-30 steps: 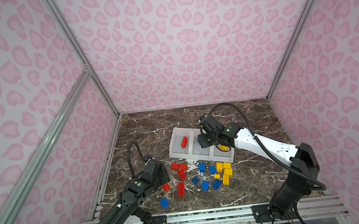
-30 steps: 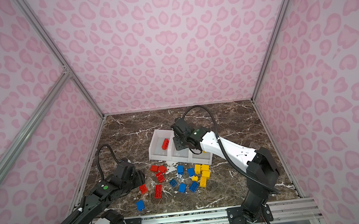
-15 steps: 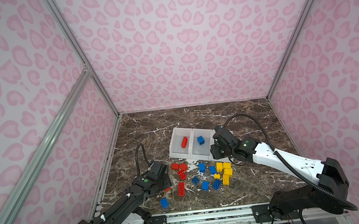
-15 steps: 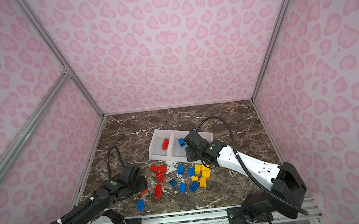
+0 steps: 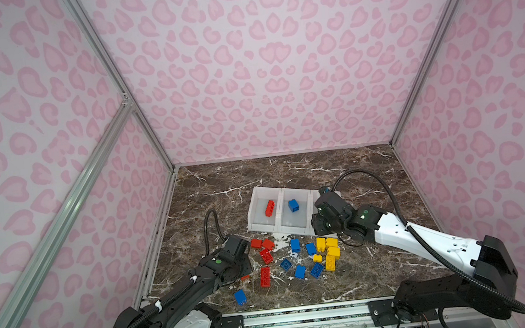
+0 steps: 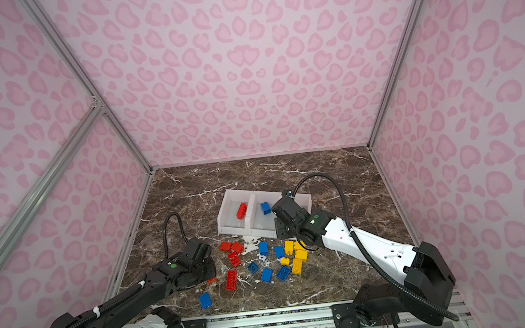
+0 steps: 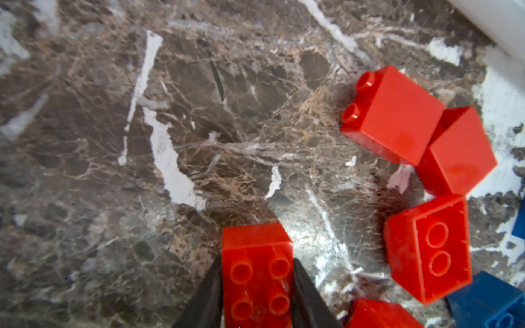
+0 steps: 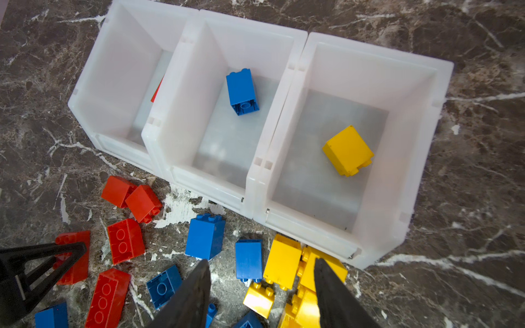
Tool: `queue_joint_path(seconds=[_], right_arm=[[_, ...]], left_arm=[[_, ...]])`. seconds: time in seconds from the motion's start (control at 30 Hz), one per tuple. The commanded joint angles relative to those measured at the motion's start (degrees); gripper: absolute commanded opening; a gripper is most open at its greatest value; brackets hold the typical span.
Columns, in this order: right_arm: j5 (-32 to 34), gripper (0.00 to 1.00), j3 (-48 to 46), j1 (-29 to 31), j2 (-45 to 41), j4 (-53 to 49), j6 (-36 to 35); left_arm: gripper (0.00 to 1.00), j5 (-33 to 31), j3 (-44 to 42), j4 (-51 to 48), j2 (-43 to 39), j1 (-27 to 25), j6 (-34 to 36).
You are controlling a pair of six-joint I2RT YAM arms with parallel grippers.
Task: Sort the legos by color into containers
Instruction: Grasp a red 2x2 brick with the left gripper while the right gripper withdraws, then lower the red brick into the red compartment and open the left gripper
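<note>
Across containers (image 8: 257, 170), single legos (image 8: 242, 91); left jaws clamp red lego (image 7: 257, 272), right jaws seemingly apart.

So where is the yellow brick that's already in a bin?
In the right wrist view the yellow brick lies alone in the right-end bin, beside the middle bin holding a blue brick; in both top views the right arm hides it.

Setting red legos (image 5: 264, 276), blue legos (image 5: 300, 272) and yellow legos (image 5: 330, 262) against a brown table (image 5: 288, 175) veined in white; framing plain white containers (image 8: 397, 170) with pale walls (image 5: 262, 72) spotted in pink hearts and blotches; contrasting a black left arm (image 5: 181, 289) with a white-and-black right arm (image 5: 427, 247).
</note>
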Motion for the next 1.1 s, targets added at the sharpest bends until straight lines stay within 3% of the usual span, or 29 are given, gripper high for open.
queue_joint_path(seconds=[0.0,0.13,0.3,0.67,0.87,1.07], right_arm=[[0.98,0.59,-0.27,0.08,0.11,1.06,0.8],[1.15,0.59,-0.36,0.17,-0.19,0.78,1.0],[1.93,0.58,-0.18,0.48,-1.22,0.1,1.2],[4.12,0.57,-1.05,1.62,-5.75,-2.87,2.54],[4.49,0.56,-3.0,2.07,-7.69,-3.09,3.9],[4.58,0.56,-3.32,2.28,-7.91,-3.53,4.14]], left_arm=[[0.32,-0.61,0.04,0.97,0.21,-0.18,0.24],[0.32,-0.3,1.8,1.5,0.43,-0.17,1.32],[0.32,-2.13,10.73,1.35,4.99,-0.08,6.43],[0.32,-3.09,40.25,0.03,30.45,1.86,21.91],[0.32,-1.94,48.18,-0.62,40.86,3.79,24.9],[0.34,-1.81,52.08,-1.25,45.86,4.36,26.66]])
